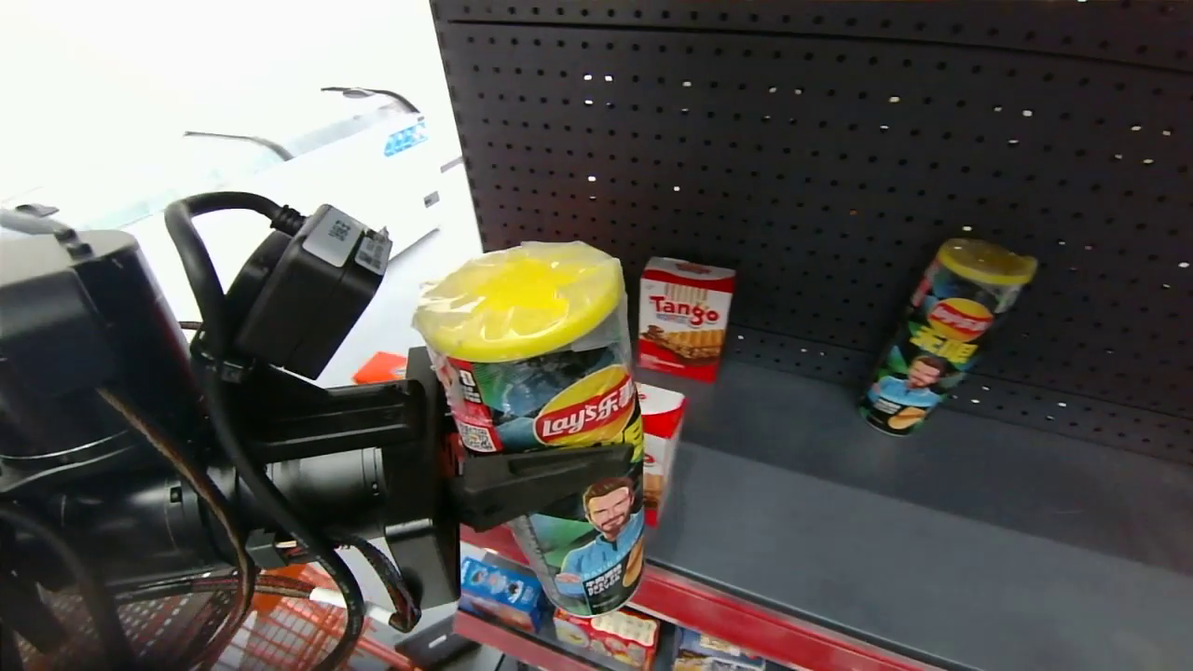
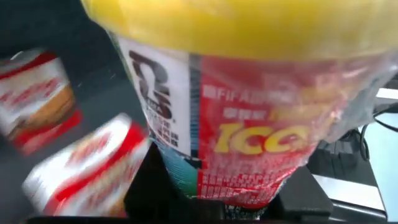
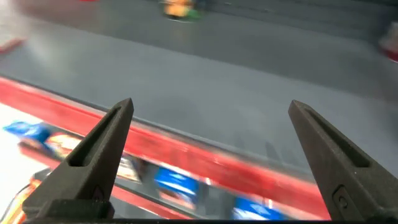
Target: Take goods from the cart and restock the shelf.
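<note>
My left gripper (image 1: 522,471) is shut on a tall chips can (image 1: 550,410) with a yellow lid, held upright in the air at the front left edge of the grey shelf (image 1: 867,540). The same chips can (image 2: 249,118) looms close in the left wrist view, between the black fingers (image 2: 155,190). A second chips can (image 1: 941,335) stands near the pegboard at the back right of the shelf. Two red-and-white wafer boxes (image 1: 685,317) stand on the shelf just behind the held can. My right gripper (image 3: 217,162) is open, empty, and hangs over the shelf's red front edge (image 3: 186,146).
Black pegboard (image 1: 839,149) backs the shelf. A lower shelf holds small boxes (image 1: 606,634) under the red edge. Bare grey shelf surface lies between the wafer boxes and the second can. An orange-red cart frame (image 1: 270,634) is at the lower left.
</note>
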